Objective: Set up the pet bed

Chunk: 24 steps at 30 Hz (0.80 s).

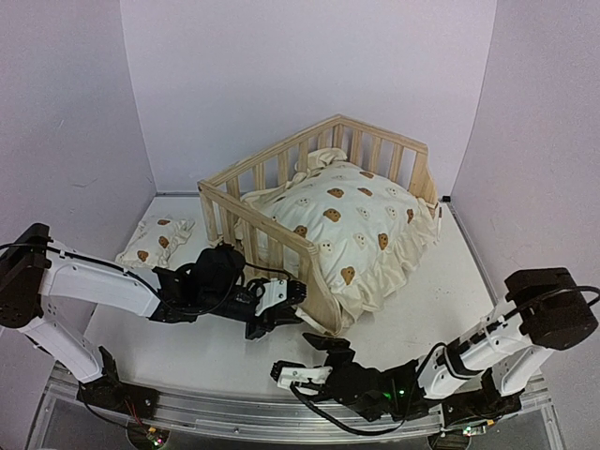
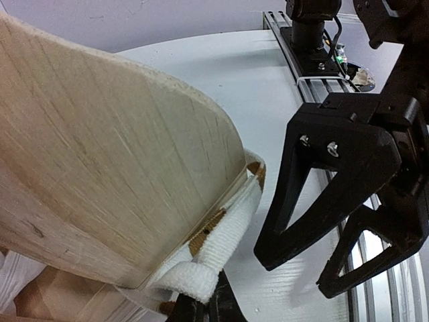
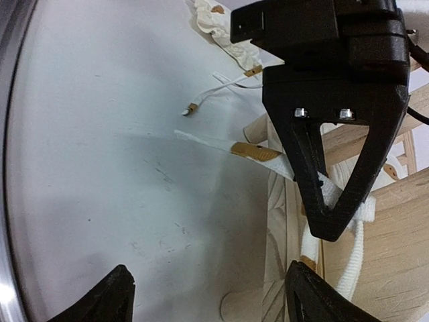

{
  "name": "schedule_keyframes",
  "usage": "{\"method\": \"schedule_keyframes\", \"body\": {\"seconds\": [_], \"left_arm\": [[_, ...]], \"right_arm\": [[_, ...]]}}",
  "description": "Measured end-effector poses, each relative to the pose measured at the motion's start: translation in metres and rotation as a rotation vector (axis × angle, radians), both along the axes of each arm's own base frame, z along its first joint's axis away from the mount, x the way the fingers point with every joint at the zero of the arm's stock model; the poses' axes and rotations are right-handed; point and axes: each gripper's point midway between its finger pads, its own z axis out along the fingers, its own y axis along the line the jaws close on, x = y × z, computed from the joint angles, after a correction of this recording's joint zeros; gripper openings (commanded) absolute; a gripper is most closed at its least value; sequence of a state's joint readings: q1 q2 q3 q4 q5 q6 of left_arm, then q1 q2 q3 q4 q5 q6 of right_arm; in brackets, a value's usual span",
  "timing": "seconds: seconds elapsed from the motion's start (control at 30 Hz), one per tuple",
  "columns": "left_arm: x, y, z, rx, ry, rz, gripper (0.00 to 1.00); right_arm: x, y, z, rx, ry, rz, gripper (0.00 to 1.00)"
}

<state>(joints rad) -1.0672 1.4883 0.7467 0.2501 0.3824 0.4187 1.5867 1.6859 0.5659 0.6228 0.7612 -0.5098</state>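
Pillow (image 1: 155, 239): small, bear-print, flat on the worktop (image 1: 441, 300) at far left. It lies outside the frame and well apart from it, not yet placed in the bed.

Left tool (image 1: 292, 309): extended to the frame's near corner post (image 1: 323, 317). Fingers together, apparently clamped on a cushion tie (image 3: 261, 153). The left wrist view shows this white strap wrapped round the wood's lower edge. Judged purpose: keeping the strap taut so the cushion fastens to the frame.

Right tool (image 3: 214, 292): low over the worktop just beside that post, fingers well apart, holding nothing. Probably placed to take the strap's free end, which trails across bare worktop toward it.

Frame (image 1: 281, 167): pine, slatted rails on three sides, standing mid-worktop near the back wall. The open side faces right.

Cushion (image 1: 347, 220): inside the frame, ruffle spilling over the open edge onto the worktop. A second tie (image 3: 221, 82) lies loose near the ruffle.

Room: crowded at the post, with the two tools close together. Bare worktop lies open in front and to the right; there is little gap behind the frame.
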Motion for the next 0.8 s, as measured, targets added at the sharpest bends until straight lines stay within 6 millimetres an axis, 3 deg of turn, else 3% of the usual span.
{"method": "schedule_keyframes", "body": {"seconds": [0.23,0.6,0.8], "left_arm": [[0.001,0.000,0.000,-0.001,0.003,-0.002,0.00],[0.002,0.001,0.000,-0.003,0.005,-0.001,0.00],[0.001,0.002,0.000,0.000,0.011,-0.006,0.00]], "right_arm": [[0.017,0.000,-0.004,-0.045,-0.110,-0.104,0.80],[0.026,-0.004,0.009,-0.045,-0.186,-0.171,0.83],[0.033,-0.005,0.003,-0.072,-0.210,-0.215,0.83]]}}
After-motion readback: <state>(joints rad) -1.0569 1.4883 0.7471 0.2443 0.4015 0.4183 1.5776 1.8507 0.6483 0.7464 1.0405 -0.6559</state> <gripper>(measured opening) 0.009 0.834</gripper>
